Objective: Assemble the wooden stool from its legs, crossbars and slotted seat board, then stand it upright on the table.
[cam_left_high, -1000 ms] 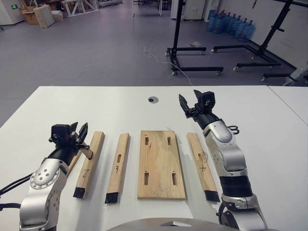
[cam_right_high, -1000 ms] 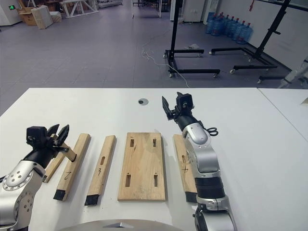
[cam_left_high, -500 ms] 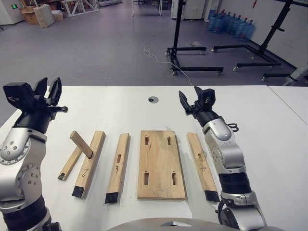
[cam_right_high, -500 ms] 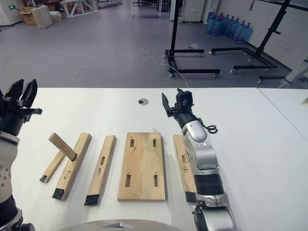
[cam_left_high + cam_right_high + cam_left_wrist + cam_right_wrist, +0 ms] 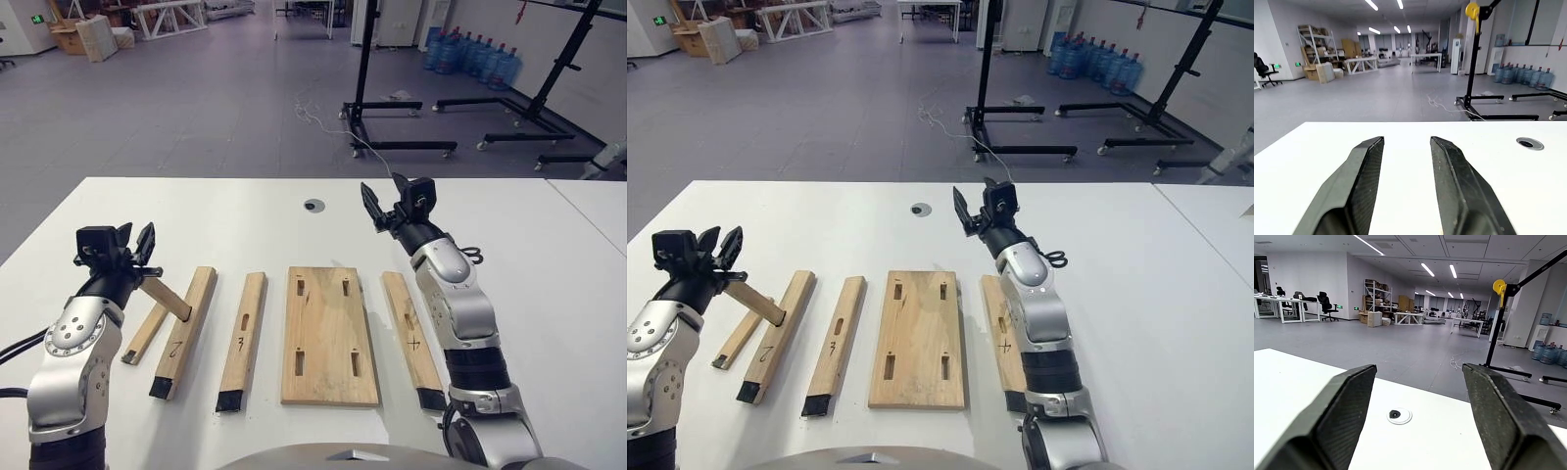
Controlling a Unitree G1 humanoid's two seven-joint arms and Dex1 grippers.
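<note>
On the table (image 5: 549, 294), the seat board (image 5: 329, 334) is lying flat between the right leg (image 5: 412, 339) and two left legs (image 5: 242, 340), with a crossbar (image 5: 166, 298) leaning on the outer one. The left gripper (image 5: 135, 235) is hovering spread by the crossbar. The right gripper (image 5: 380, 186), also spread, is hovering beyond the right leg.

Black wheeled stands (image 5: 397, 147), blue water bottles (image 5: 470, 54), round cable grommet (image 5: 313, 206).

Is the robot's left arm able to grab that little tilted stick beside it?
Probably yes: the left end effector is open right by the upper end of the tilted stick, and nothing lies between them.
</note>
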